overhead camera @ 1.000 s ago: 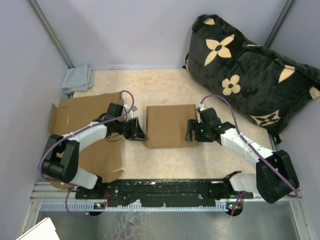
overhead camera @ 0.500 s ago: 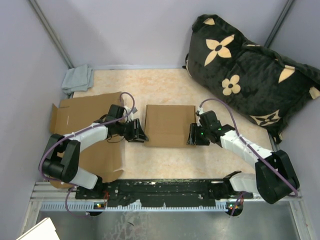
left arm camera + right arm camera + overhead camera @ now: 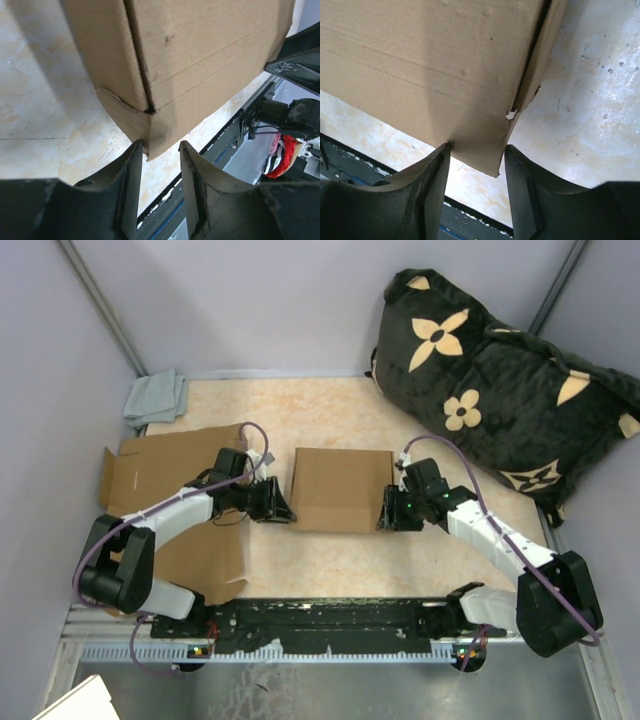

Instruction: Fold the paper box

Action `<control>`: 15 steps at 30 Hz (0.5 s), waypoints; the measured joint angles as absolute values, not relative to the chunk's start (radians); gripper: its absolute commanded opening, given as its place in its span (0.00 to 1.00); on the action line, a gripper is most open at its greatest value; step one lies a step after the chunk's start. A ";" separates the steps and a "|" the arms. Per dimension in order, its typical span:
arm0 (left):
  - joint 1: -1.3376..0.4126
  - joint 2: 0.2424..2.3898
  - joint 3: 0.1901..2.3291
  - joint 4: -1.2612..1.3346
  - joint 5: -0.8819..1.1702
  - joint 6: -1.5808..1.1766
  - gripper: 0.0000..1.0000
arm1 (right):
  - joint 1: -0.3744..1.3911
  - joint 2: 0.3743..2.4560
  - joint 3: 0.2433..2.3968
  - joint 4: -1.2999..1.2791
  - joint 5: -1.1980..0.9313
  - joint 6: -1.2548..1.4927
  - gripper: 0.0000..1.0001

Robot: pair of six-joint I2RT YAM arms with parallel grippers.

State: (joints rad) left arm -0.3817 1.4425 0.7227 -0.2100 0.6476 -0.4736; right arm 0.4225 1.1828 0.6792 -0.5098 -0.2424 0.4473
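The brown paper box (image 3: 340, 490) stands folded up in the middle of the table. My left gripper (image 3: 279, 508) is at its near-left corner. In the left wrist view the box (image 3: 200, 55) fills the top, and its lower corner dips between the open fingers of the left gripper (image 3: 161, 147), touching the left one. My right gripper (image 3: 386, 512) is at the near-right corner. In the right wrist view the box (image 3: 435, 60) has a flap corner hanging between the open fingers of the right gripper (image 3: 477, 150).
Flat cardboard sheets (image 3: 165, 465) lie at the left under the left arm. A grey cloth (image 3: 155, 398) sits in the back left corner. A large black cushion with tan flowers (image 3: 500, 380) fills the back right. The black base rail (image 3: 330, 618) runs along the near edge.
The box has barely moved between the two grippers. My right gripper has slid a little toward the near edge along the box's right side. The left gripper has barely moved.
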 measured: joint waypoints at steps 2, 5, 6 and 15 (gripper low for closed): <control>-0.382 1.433 0.723 -0.211 0.656 -0.474 0.41 | 0.422 1.183 0.687 -0.519 -0.242 0.447 0.54; -0.382 1.419 0.723 -0.211 0.675 -0.474 0.40 | 0.422 1.183 0.697 -0.528 -0.241 0.447 0.57; -0.382 1.416 0.723 -0.210 0.682 -0.474 0.40 | 0.422 1.182 0.702 -0.533 -0.240 0.446 0.57; -0.382 1.408 0.723 -0.213 0.723 -0.474 0.40 | 0.422 1.182 0.735 -0.562 -0.233 0.440 0.59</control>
